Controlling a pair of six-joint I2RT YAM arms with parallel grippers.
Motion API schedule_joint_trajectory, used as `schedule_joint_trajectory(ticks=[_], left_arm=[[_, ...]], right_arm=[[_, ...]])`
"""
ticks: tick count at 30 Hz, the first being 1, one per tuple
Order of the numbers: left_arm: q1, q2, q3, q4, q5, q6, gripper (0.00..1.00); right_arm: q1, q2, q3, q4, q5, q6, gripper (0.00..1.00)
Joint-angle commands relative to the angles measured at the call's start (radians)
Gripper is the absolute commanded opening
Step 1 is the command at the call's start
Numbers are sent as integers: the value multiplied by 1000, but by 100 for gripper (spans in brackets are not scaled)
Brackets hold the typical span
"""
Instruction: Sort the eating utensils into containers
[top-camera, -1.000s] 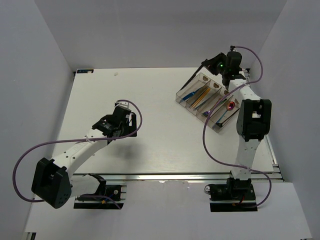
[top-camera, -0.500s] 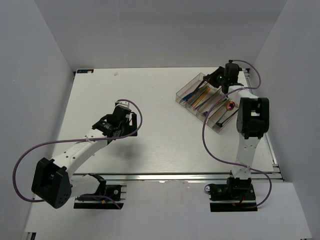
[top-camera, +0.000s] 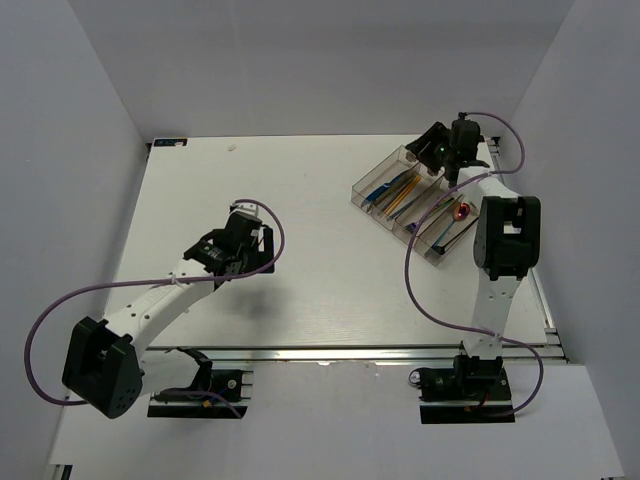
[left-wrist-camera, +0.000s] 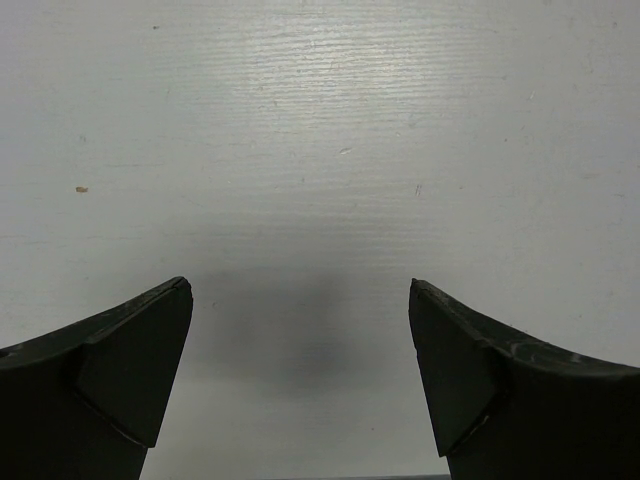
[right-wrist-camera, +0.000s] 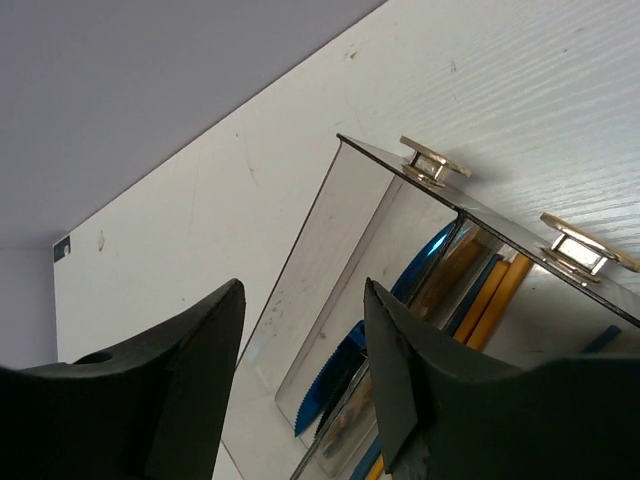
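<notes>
Far right — tray (top-camera: 378, 171), blue, gold utensils (top-camera: 401, 199) inside

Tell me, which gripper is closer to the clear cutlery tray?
The right. The right gripper hovers just over the tray at its far end, jaws apart. The left gripper hangs open over the table, well off to the tray's left.

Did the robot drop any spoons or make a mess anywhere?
Nothing stands out. The utensils lie inside the tray, none loose on the table. The tray only sits slanted to the table's edges.
</notes>
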Motion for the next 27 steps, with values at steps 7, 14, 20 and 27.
schedule_joint_trajectory(ticks=[7,14,20,27], left_arm=[[0,-121,21,-31,-229,-58,98],[21,-231,96,-83,-505,-92,98],[26,-297,156,-83,-628,-58,98],[29,-412,133,-48,-674,-34,98]], right_arm=[[16,-197,133,-198,97,-166,64],[165,-635,-219,-337,380,-421,89],[418,-958,-430,-458,551,-474,89],[513,-1251,-626,-623,571,-409,89]])
